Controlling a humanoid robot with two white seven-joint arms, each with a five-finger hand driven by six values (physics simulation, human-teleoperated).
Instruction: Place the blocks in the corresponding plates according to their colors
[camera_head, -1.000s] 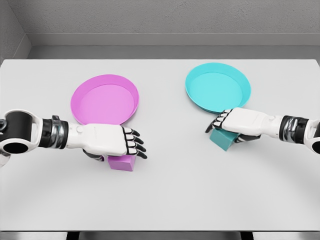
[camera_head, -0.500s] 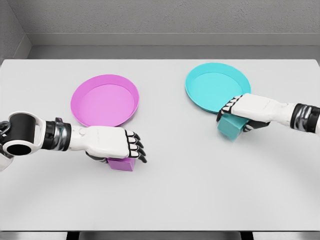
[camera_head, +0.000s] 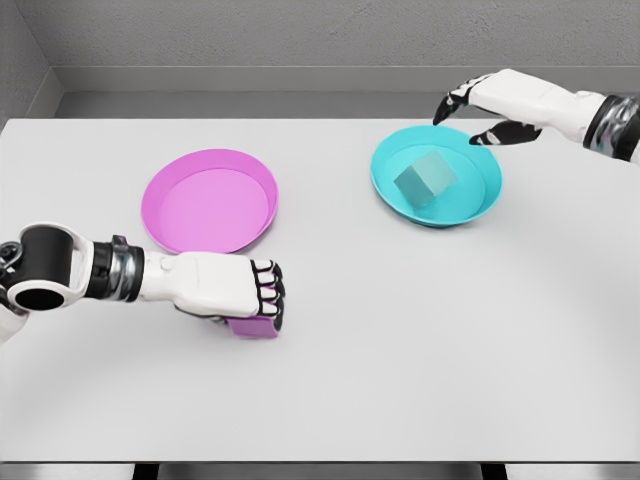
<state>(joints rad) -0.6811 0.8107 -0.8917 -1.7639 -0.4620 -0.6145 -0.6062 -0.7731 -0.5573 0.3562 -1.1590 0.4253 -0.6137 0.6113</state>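
Observation:
A teal block (camera_head: 425, 180) lies inside the teal plate (camera_head: 480, 195) at the right back of the table. Above and behind that plate my right hand (camera_head: 478, 112) hovers with fingers spread, holding nothing. A magenta plate (camera_head: 210, 200) sits left of centre. In front of it my left hand (camera_head: 245, 293) has its fingers curled down over a magenta block (camera_head: 255, 326), which rests on the table and shows only below the knuckles.
The white table (camera_head: 400, 350) runs to a front edge at the bottom of the view. A grey wall stands behind the table's far edge.
My right hand carried the teal block up and back, let it go into the teal plate, and rose away open. My left hand's fingers curled tighter over the magenta block.

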